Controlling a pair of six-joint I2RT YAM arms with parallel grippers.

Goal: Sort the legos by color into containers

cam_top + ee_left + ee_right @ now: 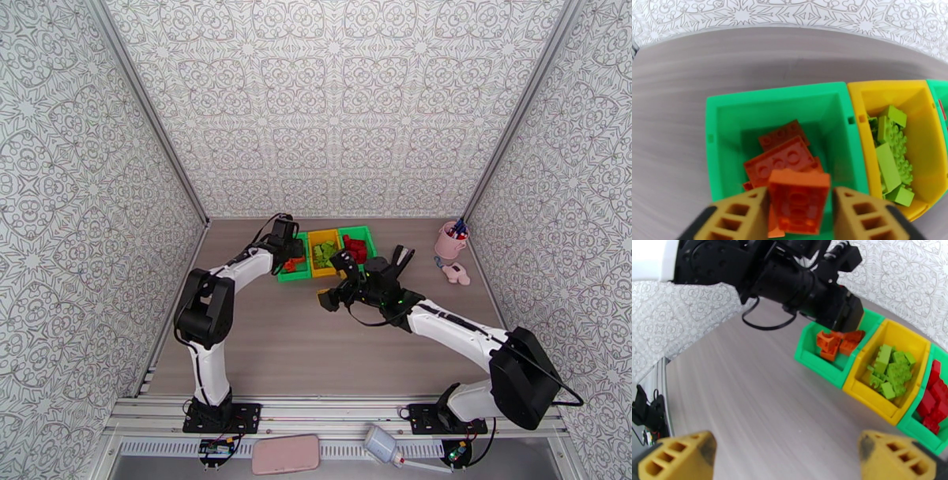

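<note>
Honestly, I can't tell if my left gripper (800, 197) grips the orange brick (798, 205); I'd open wide over the green bin (778, 94).

Joined bins (865, 392) hold sorted legos (890, 370): orange left, lime middle, red right.

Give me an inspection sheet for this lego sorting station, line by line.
Surface: wood-grain table.
Job's things: left green bin holds orange bricks; yellow bin holds lime bricks; right green bin holds red bricks.
Clutter: pink pen cup and small pink figure near the table's right edge.
Grippers: left gripper over the left green bin, an orange brick between its fingers, grip unclear; right gripper open, empty, above the table.
Cables: black cable looping off the left wrist.
Surroundings: patterned walls on three sides.
</note>
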